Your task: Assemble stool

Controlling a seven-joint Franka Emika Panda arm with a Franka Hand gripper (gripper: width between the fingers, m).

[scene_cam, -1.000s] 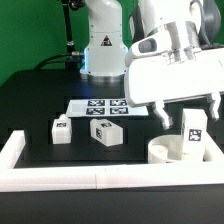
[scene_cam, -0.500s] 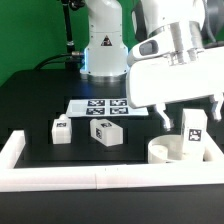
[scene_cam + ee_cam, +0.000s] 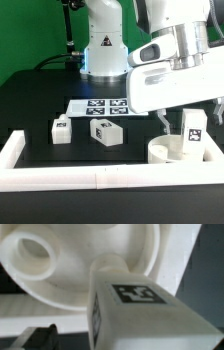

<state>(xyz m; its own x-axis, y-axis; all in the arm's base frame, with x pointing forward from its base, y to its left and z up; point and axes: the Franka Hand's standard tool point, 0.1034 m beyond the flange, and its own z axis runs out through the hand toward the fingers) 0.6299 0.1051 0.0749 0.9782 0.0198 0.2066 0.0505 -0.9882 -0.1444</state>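
Gripper [image 3: 188,122] hanging spread wide around an upright leg [image 3: 193,132] standing in the round seat [image 3: 166,152], two loose legs [image 3: 106,131] lying on the black counter [image 3: 40,95], marker board [image 3: 100,105] sitting behind them.

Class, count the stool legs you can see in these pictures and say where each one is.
3: two legs lie loose on the table, one toward the exterior view's left, one beside it; a third stands upright in the round seat.
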